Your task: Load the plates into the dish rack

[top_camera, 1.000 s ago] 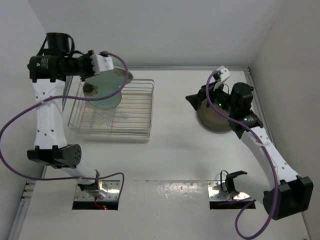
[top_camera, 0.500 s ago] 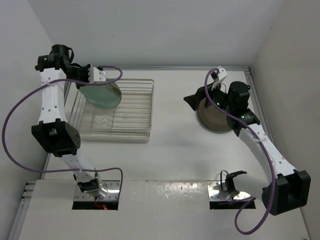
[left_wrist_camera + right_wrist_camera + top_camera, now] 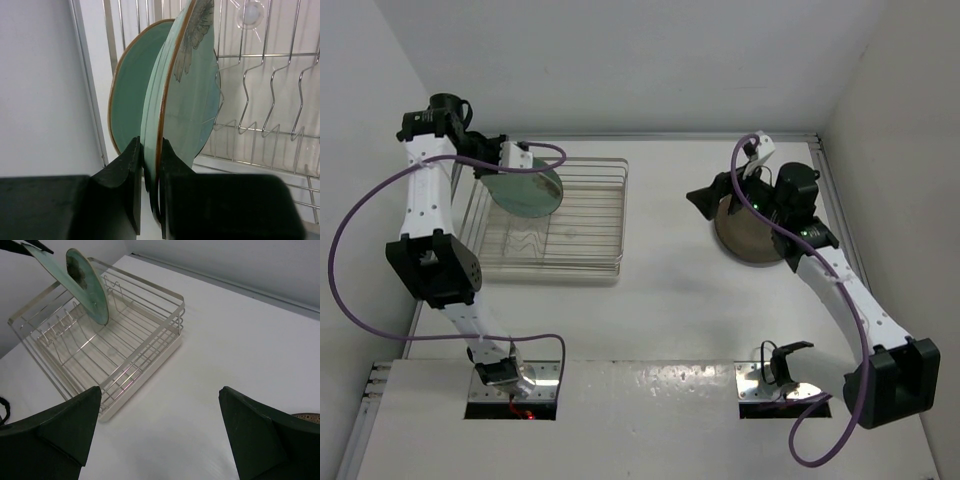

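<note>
White matte surface [image 3: 670,300], boxed by white walls [image 3: 620,60] left, back and right. Upper left of the top view: a silvery wire dish rack [image 3: 595,215]. There the left fingers [image 3: 127,185] clench the rim of an upright pale mint-green round plate [image 3: 192,105], dark floral mark near its edge, just beside a second mint-green plate [image 3: 131,90]. A glossy dark brown plate [image 3: 748,245] lies at right under the right fingers [image 3: 60,432], spread wide, grasping nothing
</note>
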`<state>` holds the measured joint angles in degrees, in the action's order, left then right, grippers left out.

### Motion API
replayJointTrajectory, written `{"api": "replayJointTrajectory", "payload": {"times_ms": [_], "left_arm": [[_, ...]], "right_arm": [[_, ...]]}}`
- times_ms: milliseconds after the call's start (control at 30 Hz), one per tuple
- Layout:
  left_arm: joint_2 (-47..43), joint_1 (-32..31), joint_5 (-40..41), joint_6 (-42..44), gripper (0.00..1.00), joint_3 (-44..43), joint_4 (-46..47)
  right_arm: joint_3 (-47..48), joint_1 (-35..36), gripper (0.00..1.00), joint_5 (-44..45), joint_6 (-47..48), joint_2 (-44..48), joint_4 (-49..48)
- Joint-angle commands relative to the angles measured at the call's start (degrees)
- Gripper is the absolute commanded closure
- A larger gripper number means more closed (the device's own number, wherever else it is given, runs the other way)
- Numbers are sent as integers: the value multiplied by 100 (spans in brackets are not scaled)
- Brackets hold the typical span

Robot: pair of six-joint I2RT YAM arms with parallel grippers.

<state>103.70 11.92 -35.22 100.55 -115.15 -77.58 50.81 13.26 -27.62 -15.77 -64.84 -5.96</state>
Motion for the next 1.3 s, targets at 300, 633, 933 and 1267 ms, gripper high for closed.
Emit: {"api": "replayJointTrajectory", "payload": {"times_ms": [300, 633, 933, 1267], "left_arm": [[457, -32, -152, 808, 100, 2, 296], [363, 21, -152, 264, 72, 212, 928], [-324, 21, -152, -921, 27, 442, 1861], [-869, 21, -564, -2143, 24, 2, 1256]], "right_arm": [[333, 89, 0, -121, -207, -248, -380], [360, 133, 0, 45, -181, -213, -126], [1125, -490, 0, 1223, -1383, -1057, 1675], [-666, -3074, 0, 2753, -3081, -1127, 1959]]}}
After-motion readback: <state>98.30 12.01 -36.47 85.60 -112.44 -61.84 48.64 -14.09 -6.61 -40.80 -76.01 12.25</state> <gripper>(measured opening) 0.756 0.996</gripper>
